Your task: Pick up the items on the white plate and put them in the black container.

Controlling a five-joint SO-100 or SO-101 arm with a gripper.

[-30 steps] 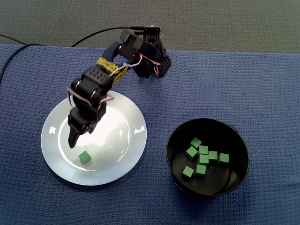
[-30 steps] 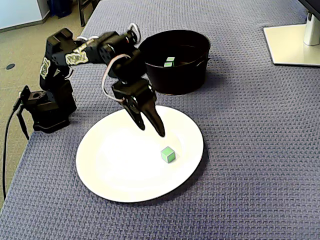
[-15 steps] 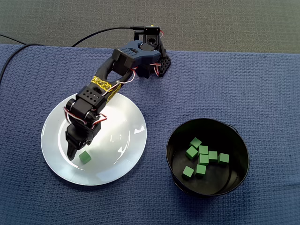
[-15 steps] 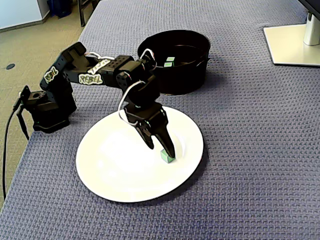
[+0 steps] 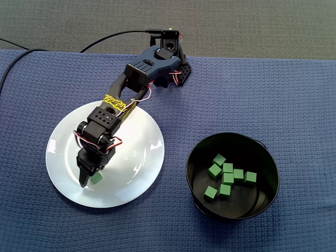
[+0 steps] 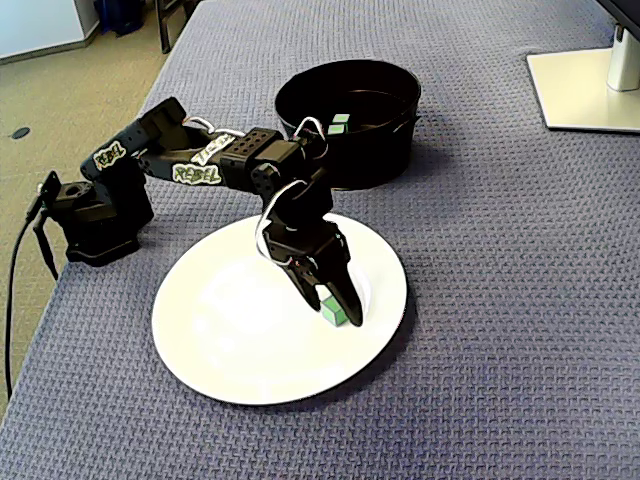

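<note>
Lowered further since half a second ago, the black two-finger gripper (image 6: 337,312) is set over the round white plate (image 6: 220,340), arm outstretched, fingers (image 6: 349,298) narrowly parted astride the small green cube (image 5: 96,178) lying there.

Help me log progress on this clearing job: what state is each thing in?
Pincer: open, straddling the green cube.
Green cube: resting on the white plate.
White plate: holds only that cube.
Black container: upright, several green cubes inside.
</note>
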